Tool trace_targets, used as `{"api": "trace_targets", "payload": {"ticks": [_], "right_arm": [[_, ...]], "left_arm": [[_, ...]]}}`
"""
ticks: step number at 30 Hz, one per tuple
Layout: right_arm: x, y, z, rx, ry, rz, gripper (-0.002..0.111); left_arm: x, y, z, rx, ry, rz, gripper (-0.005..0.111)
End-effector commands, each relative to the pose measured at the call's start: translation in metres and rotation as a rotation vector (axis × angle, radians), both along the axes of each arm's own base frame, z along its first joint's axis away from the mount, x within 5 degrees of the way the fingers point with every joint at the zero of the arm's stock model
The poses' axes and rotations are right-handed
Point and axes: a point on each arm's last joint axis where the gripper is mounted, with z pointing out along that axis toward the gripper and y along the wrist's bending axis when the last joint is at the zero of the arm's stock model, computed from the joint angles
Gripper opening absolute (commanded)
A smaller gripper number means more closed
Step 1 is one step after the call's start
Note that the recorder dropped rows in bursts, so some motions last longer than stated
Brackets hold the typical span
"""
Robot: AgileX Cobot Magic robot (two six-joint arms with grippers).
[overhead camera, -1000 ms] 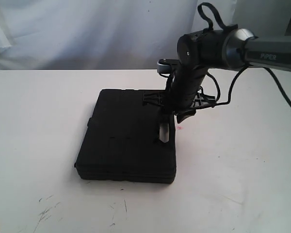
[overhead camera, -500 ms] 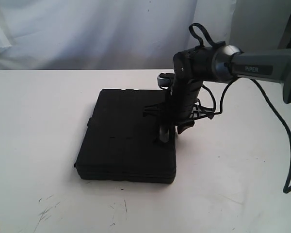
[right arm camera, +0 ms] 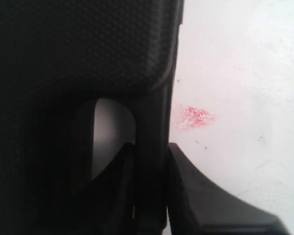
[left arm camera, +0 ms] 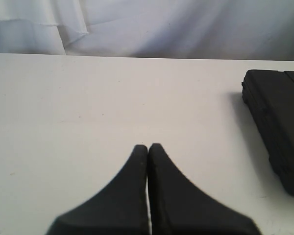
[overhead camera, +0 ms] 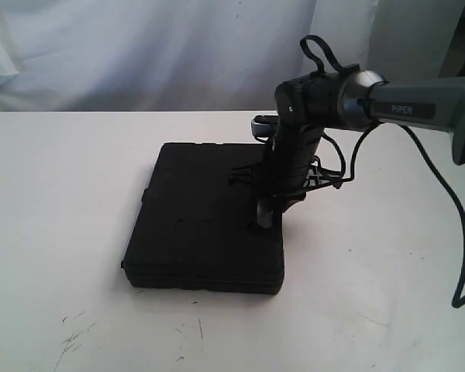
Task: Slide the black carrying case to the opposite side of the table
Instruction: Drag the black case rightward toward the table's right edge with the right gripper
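The flat black case lies on the white table, its cut-out handle along the right edge. My right gripper points down onto that edge. In the right wrist view the right gripper is shut on the case's handle bar, with one finger inside the cut-out and the other outside it. My left gripper hovers shut and empty over bare table, well apart from the case. The exterior view does not show it.
A tiny pink spot marks the table just beside the handle. Dark scuff marks lie near the front edge. A white cloth backdrop hangs behind the table. The right arm's cable loops over the right side.
The right arm has shifted down. Its fingers have closed on the handle bar. The case has barely moved.
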Motion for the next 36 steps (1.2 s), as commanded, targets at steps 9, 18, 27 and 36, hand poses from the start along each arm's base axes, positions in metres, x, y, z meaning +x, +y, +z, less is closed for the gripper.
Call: {"api": "trace_targets", "payload": {"ticks": [9,18,27,36], "right_arm": [[0.007,-0.045,0.003,-0.135,0.080,0.064,0.000],[0.010,-0.066,0.003,-0.149,0.123,0.029,0.000],[0.014,-0.086,0.003,-0.186,0.138,0.012,0.000],[0.019,-0.112,0.003,-0.189,0.156,-0.057,0.000]], "left_arm": [[0.000,0.000,0.000,0.001,-0.017,0.001,0.000],[0.000,0.000,0.000,0.001,-0.017,0.001,0.000],[0.000,0.000,0.000,0.001,-0.017,0.001,0.000],[0.000,0.000,0.000,0.001,-0.017,0.001,0.000]]}}
